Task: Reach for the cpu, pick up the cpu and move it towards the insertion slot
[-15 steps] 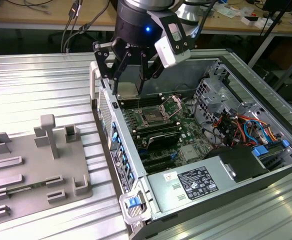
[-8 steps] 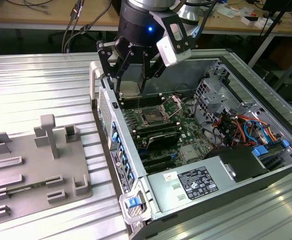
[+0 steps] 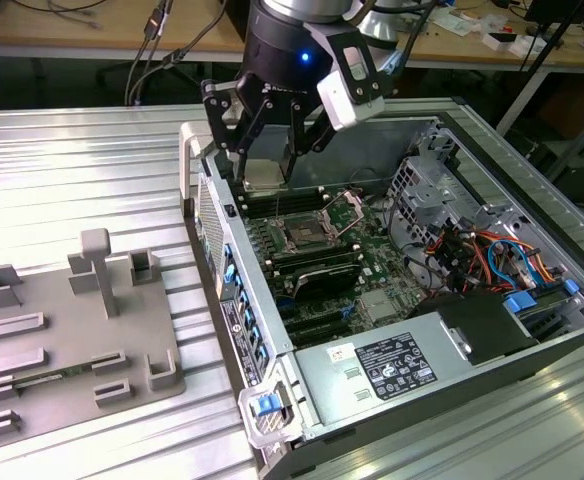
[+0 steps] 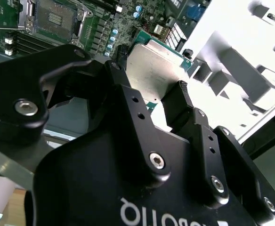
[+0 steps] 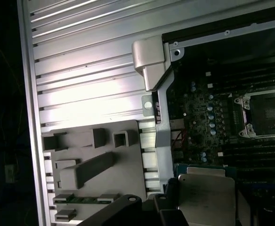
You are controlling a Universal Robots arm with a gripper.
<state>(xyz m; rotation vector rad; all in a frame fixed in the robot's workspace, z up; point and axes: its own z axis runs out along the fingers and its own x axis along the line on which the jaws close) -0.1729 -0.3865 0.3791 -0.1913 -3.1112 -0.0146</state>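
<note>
Carry step: gripper [image 3: 269, 172] clamped on the cpu [image 4: 155, 70], held above the open case, short of the insertion slot [image 3: 303, 236]; lining up squarely comes next.

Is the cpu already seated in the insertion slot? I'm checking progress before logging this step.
No. In the exterior view the gripper holds the cpu in the air above the case, and the insertion slot lies open with a bare dark centre.

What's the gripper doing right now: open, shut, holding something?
Gripper: shut on the cpu, held above the open computer case.
</note>
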